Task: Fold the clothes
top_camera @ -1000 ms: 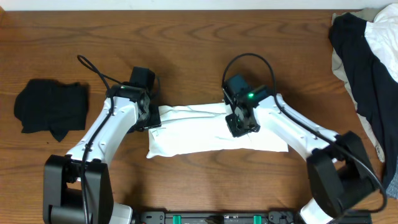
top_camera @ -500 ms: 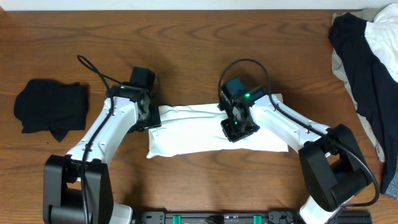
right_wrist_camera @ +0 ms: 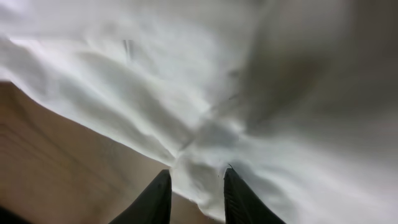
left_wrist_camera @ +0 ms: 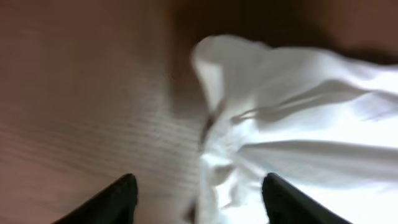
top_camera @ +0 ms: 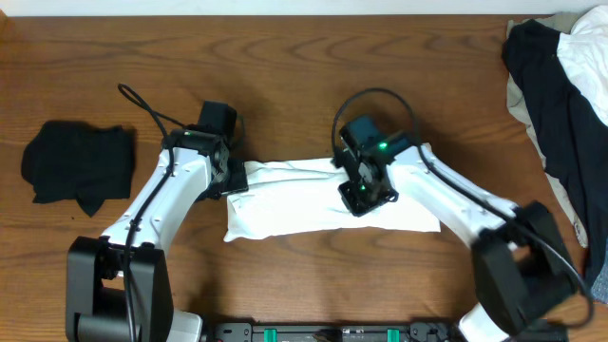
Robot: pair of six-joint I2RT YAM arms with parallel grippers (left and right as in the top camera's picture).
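A black folded garment [top_camera: 76,166] lies left; a black-and-pale heap [top_camera: 556,104] right, cropped. The left gripper [left_wrist_camera: 199,190] gapes astride the T-shirt [top_camera: 304,209] edge; the right gripper [right_wrist_camera: 196,196], narrowly parted around a fold, grip unclear.

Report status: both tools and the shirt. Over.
Left tool open at left edge of T-shirt. Right tool narrow over bunched cloth, grip unclear. T-shirt folded into a strip. Small black garment and dark heap lie apart.
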